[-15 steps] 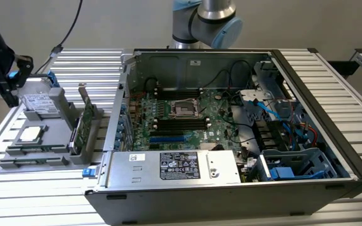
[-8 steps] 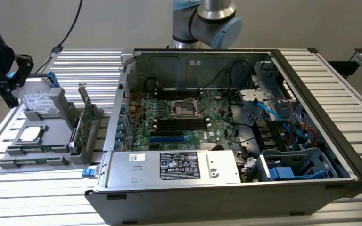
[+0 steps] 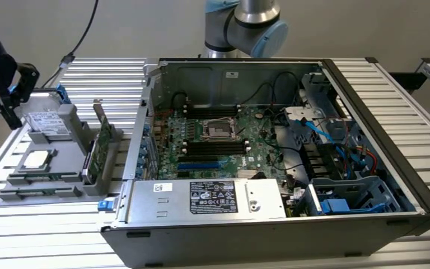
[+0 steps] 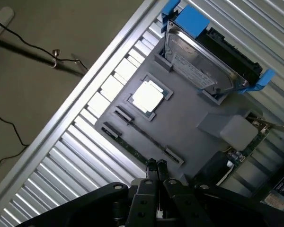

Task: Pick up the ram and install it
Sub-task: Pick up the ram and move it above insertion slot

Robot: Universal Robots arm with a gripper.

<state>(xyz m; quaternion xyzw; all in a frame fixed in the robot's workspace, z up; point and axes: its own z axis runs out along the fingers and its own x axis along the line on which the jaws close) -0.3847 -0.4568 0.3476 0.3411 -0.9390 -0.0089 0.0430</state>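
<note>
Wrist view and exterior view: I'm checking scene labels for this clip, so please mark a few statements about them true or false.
1. The tool is shut. True.
2. The tool grips the hard drive. False: it holds nothing, and the drive stands in the gray holder tray.
3. A processor chip lies on the tray. True.
4. The computer case is closed. False: it is open, with the motherboard exposed.
5. The tool is inside the case. False: it hangs over the tray, outside the case, at the exterior view's left.
</note>
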